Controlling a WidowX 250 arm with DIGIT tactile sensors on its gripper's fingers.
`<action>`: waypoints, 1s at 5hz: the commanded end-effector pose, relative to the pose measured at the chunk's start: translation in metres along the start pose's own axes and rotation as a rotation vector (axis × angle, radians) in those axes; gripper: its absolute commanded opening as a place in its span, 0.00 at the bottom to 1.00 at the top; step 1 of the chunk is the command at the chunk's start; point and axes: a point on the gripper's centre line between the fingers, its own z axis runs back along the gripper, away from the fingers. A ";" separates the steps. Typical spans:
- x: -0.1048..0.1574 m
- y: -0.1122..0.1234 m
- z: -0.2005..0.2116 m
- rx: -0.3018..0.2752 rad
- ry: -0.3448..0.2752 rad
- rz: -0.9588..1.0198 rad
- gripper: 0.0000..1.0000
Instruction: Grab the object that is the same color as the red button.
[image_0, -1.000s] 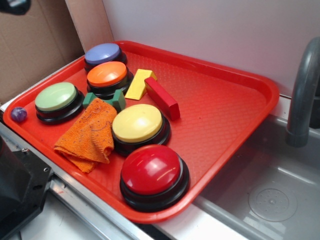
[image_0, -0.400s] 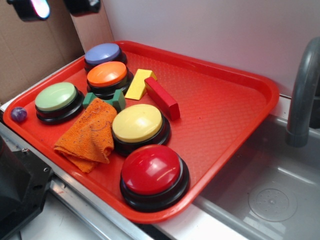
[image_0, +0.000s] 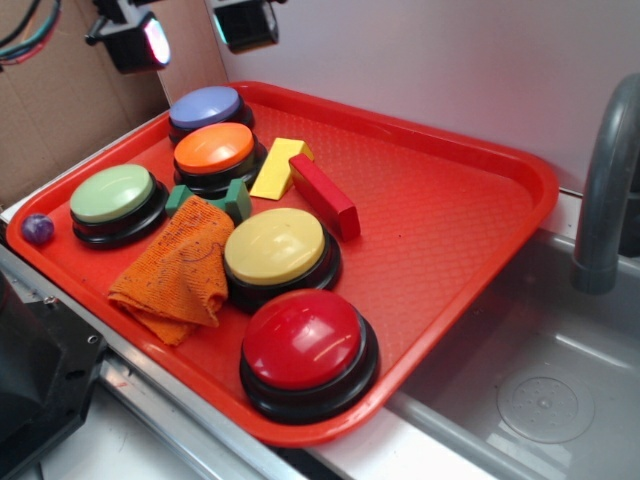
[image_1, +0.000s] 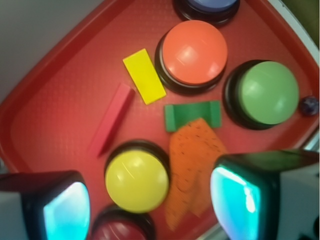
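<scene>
Gripper hangs high over the tray, fingers spread wide, holding nothing. Red block lies mid-tray, close to the yellow wedge; red button sits at the near edge.

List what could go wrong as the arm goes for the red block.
1. The red block lies close to the yellow wedge; a finger coming down between them may shove the wedge or knock the block askew.
2. Block and tray are nearly the same red, so the block's edges could be misjudged.
3. The yellow button sits close beside the block; an off-target descent might hit its dome.
The gripper hangs open, high above.
</scene>
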 end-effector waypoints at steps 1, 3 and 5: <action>0.023 -0.029 -0.036 -0.042 -0.061 0.228 1.00; 0.028 -0.040 -0.082 0.040 -0.105 0.273 1.00; 0.037 -0.040 -0.116 0.115 -0.100 0.298 1.00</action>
